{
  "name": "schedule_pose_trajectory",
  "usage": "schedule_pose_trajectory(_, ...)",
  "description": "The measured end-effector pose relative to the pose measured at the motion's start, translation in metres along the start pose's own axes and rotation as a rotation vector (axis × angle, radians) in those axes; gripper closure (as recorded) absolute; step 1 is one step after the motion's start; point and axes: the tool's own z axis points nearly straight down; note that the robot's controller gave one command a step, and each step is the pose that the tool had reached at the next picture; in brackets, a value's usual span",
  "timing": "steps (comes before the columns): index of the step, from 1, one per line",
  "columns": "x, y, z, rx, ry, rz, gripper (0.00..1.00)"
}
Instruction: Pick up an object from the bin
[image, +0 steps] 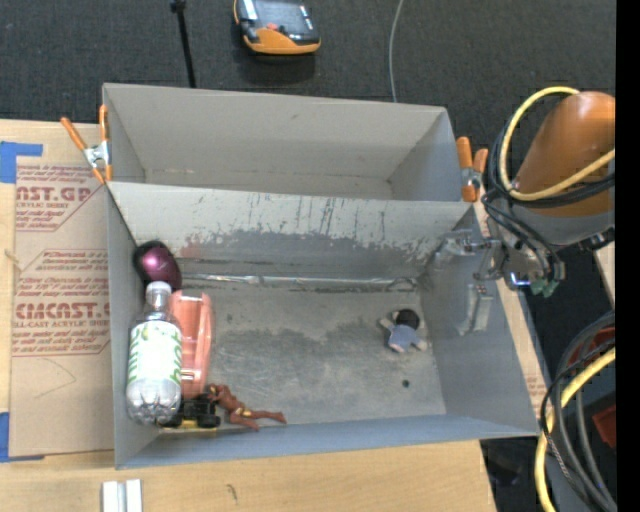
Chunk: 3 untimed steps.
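Grey metal bin (300, 350), scuffed floor. By its right wall hangs the pincer (478, 300); whether it is apart or together cannot be told. Nearest it lies a small blue-and-black thing (403, 333), its long axis unclear. Against the left wall a clear bottle (155, 355) lies with its cap toward the far wall. The writing on its green-and-white label is unreadable.

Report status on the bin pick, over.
Gripper at right wall of bin. Nearest: small blue-grey piece on the floor, apart from it. Bottle, purple ball far left. Pink object, brown figure between.
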Motion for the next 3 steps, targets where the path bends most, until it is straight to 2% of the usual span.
schedule_pose_trajectory(1, -0.001, 0.001, -0.005, 0.001, -0.007, -0.002, 0.00)
schedule_pose_trajectory(2, 0.014, -0.001, 0.028, 0.002, -0.012, -0.061, 0.00)
schedule_pose_trajectory(3, 0.029, 0.003, 0.070, 0.000, -0.008, -0.019, 0.00)
